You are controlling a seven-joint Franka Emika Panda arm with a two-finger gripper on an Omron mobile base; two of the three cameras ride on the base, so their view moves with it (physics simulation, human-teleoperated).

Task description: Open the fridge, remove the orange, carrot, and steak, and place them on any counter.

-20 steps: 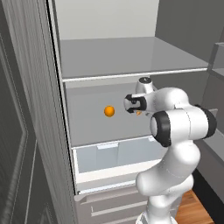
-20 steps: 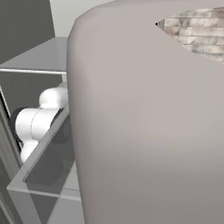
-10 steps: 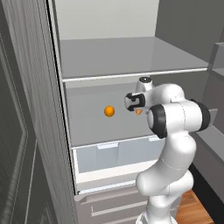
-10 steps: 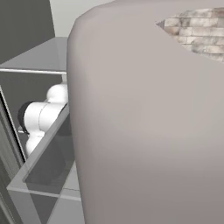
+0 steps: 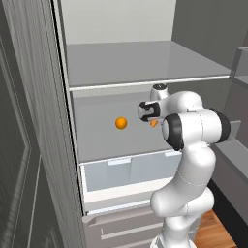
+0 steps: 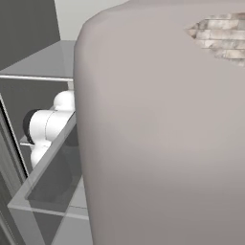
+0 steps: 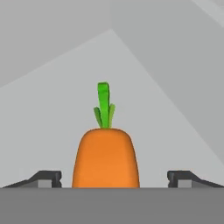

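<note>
The fridge (image 5: 68, 121) stands open across the left base view, its grey shelf running through the upper middle. Left of centre, the orange (image 5: 121, 123) sits on the lower shelf. Just right of it the gripper (image 5: 149, 112) reaches in, with a sliver of the carrot (image 5: 154, 123) showing beside it. In the hand view the carrot (image 7: 105, 153) fills the lower centre, green top upward, between the fingertips (image 7: 43, 178), which stand spread apart and clear of its sides.
</note>
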